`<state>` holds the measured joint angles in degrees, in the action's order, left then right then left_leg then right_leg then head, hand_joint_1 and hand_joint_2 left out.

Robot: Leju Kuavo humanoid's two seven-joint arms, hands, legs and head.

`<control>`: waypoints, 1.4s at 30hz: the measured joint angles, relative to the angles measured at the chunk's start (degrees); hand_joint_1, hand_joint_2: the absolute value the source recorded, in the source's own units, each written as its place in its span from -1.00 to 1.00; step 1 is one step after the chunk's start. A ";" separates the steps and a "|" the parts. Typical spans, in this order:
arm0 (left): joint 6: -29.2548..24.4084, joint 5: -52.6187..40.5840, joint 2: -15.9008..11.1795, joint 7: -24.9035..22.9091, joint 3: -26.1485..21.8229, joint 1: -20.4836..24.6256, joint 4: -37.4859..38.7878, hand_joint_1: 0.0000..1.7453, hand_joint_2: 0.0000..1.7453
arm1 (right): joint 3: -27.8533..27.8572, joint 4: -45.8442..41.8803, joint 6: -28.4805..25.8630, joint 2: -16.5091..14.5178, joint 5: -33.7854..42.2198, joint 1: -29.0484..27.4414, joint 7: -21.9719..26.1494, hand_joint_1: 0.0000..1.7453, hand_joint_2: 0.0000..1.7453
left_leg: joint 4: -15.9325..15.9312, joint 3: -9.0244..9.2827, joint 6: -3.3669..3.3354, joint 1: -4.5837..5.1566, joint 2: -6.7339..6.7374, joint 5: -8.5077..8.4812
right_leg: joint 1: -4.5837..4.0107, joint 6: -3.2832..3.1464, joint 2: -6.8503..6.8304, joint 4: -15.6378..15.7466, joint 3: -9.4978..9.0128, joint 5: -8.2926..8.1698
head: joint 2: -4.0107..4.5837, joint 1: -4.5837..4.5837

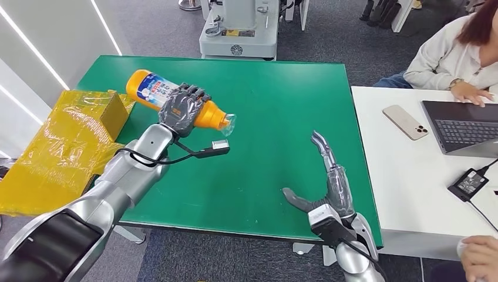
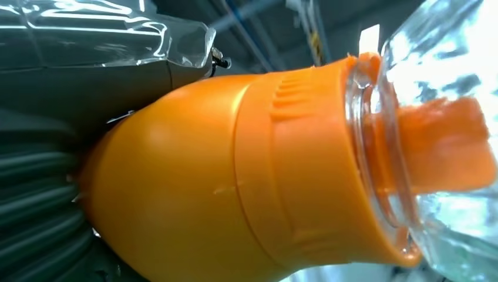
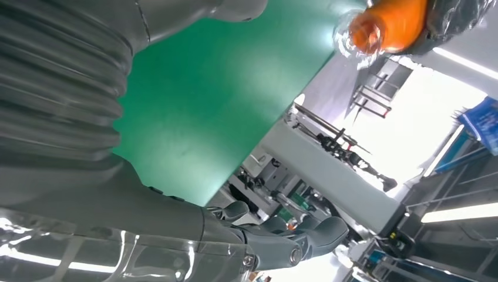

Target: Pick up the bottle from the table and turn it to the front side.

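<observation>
Green table (image 1: 264, 135): right hand (image 1: 323, 188) near front edge, fingers spread, empty. Farther back, left hand (image 1: 183, 110) wrapped around orange bottle (image 1: 154, 88) near its clear cap, held on its side above the table. Risk: smooth shoulder could slip while turning.

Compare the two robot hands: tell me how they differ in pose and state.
The left robot hand grips the orange bottle, fingers wrapped over its body; the right robot hand holds nothing, fingers extended and apart. The left is at the far left of the green table; the right hovers near its front edge. Both have dark fingers on silver arms.
</observation>
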<state>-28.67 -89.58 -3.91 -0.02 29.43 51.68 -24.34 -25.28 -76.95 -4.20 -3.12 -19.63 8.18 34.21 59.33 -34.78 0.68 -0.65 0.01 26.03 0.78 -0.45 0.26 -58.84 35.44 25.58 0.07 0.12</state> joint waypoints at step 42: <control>-0.60 13.38 -7.84 -0.88 -7.67 -5.58 8.28 1.00 1.00 | 0.63 -4.32 -1.72 1.43 -0.26 -5.86 -0.80 -1.00 1.00 | -0.05 -0.04 0.00 0.01 -0.03 0.00 | -0.01 -0.01 -0.03 0.00 0.04 0.02 | 0.00 0.01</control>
<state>-29.27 -76.20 -11.75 -0.90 21.76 46.10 -16.06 -24.65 -81.27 -5.92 -1.69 -19.90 2.33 33.41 59.28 -34.82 0.68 -0.64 -0.02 26.03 0.78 -0.46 0.23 -58.84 35.48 25.60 0.07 0.13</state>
